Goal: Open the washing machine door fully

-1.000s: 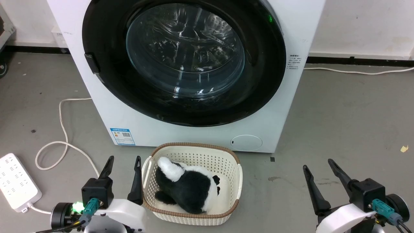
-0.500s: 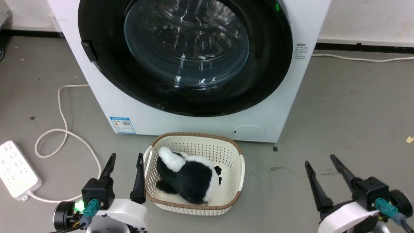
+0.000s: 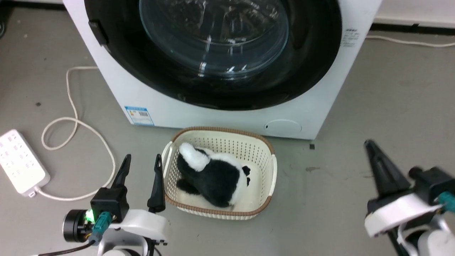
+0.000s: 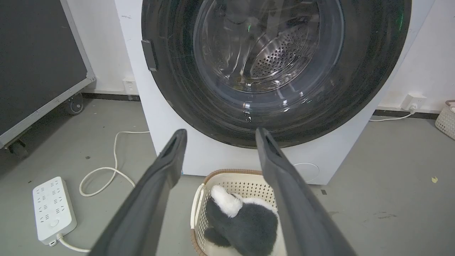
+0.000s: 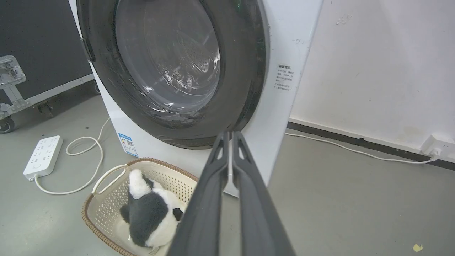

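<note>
Head view: at lower right the right gripper [image 3: 370, 145] has closed its fingers, apart a moment ago, on nothing. At lower left the left gripper [image 3: 143, 158] stays spread and empty. The door [image 3: 213, 42], top centre, sits shut. Left wrist view: jaws wide, door above. Right wrist view: pinched fingers point at the door's lower rim, probably readying to pry it.

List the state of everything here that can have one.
door, shut flush against the washing machine.
left gripper, fingers open, holding nothing.
right gripper, fingers shut together, holding nothing.
basket, upright on the floor, holding the plush toy.
plush toy, lying in the basket.
power strip, flat on the floor, cord attached.
</note>
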